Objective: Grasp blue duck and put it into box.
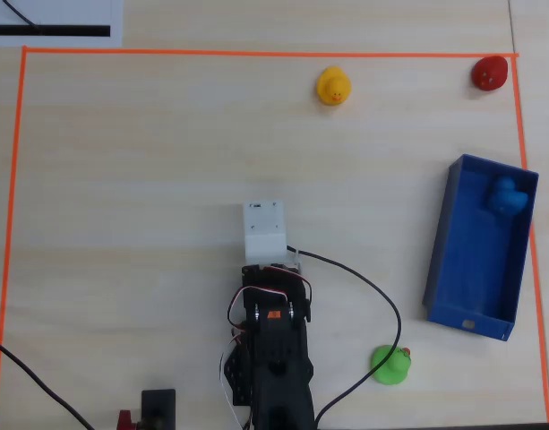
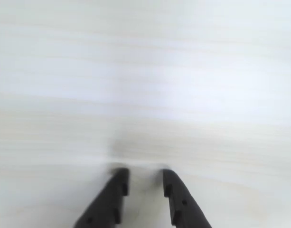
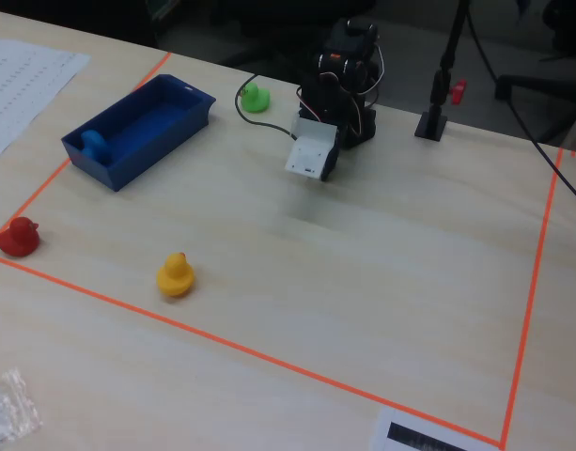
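- Box (image 1: 479, 313): holds the blue duck (image 1: 506, 195) at one end.
- Tool (image 2: 144, 182): released, empty, over bare counter (image 1: 149, 179).
- Green duck (image 1: 392, 365) just outside the box; orange tape (image 1: 256, 52) borders the counter.

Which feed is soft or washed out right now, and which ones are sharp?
Wrist view: pale wooden table overexposed and smeared, black two-finger gripper blurred at its tips. Overhead view: crisp, small blue toy duck clear inside blue rectangular open-topped box. Fixed view: sharp, evenly lit.
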`<act>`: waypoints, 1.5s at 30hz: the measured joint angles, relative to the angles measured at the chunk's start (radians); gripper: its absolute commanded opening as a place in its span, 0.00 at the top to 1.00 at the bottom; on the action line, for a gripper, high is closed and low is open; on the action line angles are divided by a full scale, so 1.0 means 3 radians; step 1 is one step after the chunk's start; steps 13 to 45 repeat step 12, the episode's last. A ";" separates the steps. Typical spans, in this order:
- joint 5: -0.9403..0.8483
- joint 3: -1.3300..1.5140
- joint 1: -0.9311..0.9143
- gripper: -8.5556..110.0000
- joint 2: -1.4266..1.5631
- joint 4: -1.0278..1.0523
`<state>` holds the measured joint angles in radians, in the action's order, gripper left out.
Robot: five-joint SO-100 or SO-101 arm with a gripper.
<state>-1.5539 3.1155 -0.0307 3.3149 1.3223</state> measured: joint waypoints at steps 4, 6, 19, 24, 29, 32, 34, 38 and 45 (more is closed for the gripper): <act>0.0000 0.0000 -0.0015 0.85 0.0000 0.0000; 0.0000 0.0000 -0.0010 0.85 0.0000 0.0000; 0.0000 0.0000 -0.0010 0.85 0.0005 0.0000; 0.0000 0.0000 -0.0010 0.85 0.0005 0.0000; 0.0000 0.0000 -0.0010 0.85 0.0005 0.0000; 0.0000 0.0000 -0.0010 0.85 0.0005 0.0000; 0.0000 0.0000 -0.0010 0.85 0.0005 0.0000; 0.0000 0.0000 -0.0010 0.85 0.0005 0.0000; 0.0000 0.0000 -0.0010 0.85 0.0005 0.0000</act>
